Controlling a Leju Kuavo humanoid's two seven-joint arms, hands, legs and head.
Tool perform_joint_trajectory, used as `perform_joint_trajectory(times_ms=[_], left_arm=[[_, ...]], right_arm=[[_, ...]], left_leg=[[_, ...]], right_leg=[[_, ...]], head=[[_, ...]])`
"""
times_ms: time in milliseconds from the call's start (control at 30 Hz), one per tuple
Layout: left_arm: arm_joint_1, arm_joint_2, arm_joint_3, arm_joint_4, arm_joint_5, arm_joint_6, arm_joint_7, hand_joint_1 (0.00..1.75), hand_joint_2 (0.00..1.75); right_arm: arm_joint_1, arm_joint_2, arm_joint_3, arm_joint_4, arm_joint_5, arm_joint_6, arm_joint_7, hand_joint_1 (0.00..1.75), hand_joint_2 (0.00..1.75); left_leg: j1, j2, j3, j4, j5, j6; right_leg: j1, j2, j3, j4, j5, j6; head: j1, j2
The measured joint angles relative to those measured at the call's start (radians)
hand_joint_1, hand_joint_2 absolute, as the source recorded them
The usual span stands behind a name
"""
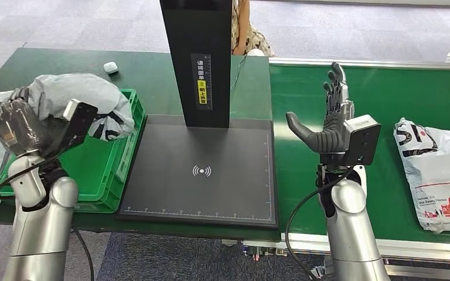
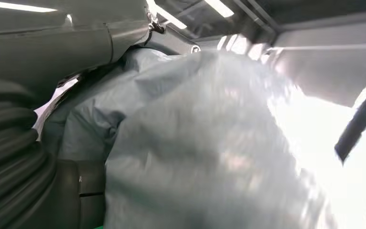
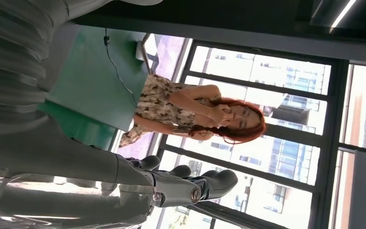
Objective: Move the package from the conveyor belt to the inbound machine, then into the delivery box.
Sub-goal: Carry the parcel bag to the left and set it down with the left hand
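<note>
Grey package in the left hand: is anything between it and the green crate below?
Nothing visible. The left hand holds the grey package above the green crate, whose visible floor is bare.

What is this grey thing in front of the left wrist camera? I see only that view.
Observer: A grey package, held by the left hand above the green crate.
Operator: Is the right hand busy?
Observer: No. The right hand is raised over the green conveyor belt, fingers apart, holding nothing.
Operator: Any more parcels waiting?
Observer: Yes, a white bag with red print lies on the belt, beside that hand.
</note>
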Motion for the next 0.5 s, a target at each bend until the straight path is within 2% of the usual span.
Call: perform_joint_trajectory(times_ms=[67, 133, 233, 400, 500], left_arm=[[-0.006, 0.007, 0.027, 0.027, -0.008, -0.035, 0.026, 1.75, 1.75], [-0.022, 0.013, 0.046, 0.063, -0.028, -0.122, 0.072, 1.75, 1.75], [-0.057, 0.029, 0.072, 0.181, -0.058, -0.243, 0.144, 1.75, 1.75], [-0.120, 0.061, 0.093, 0.395, -0.066, -0.340, 0.210, 1.75, 1.75], [-0.148, 0.078, 0.101, 0.505, -0.066, -0.368, 0.239, 0.44, 1.75]], right_arm=[[0.000, 0.000, 0.000, -0.003, 0.003, 0.000, 0.001, 0.00, 1.75], [-0.001, 0.000, 0.000, -0.004, 0.006, 0.002, 0.002, 0.00, 1.75], [-0.013, 0.002, 0.004, 0.000, 0.009, 0.007, 0.004, 0.00, 1.75], [-0.039, 0.010, 0.016, 0.017, 0.015, 0.028, 0.007, 0.00, 1.75], [-0.054, 0.019, 0.027, 0.027, 0.023, 0.039, 0.009, 0.00, 1.75]], left_leg=[[0.000, 0.000, 0.000, 0.000, 0.000, 0.000], [0.000, -0.001, -0.001, 0.000, 0.000, 0.000], [0.000, 0.000, -0.001, 0.000, 0.000, 0.000], [0.000, -0.001, -0.001, 0.000, 0.001, 0.000], [0.000, -0.001, -0.001, 0.000, 0.001, 0.000]], right_leg=[[0.000, 0.000, 0.000, 0.000, 0.000, 0.000], [0.000, -0.001, 0.000, 0.000, 0.000, 0.000], [0.000, 0.000, 0.000, 0.000, 0.000, -0.001], [0.000, -0.002, 0.001, 0.000, 0.000, -0.001], [0.000, -0.002, 0.000, 0.000, 0.001, -0.001]], head=[[0.000, 0.000], [0.000, 0.000], [0.000, 0.000], [0.000, 0.000], [0.000, 0.000]])
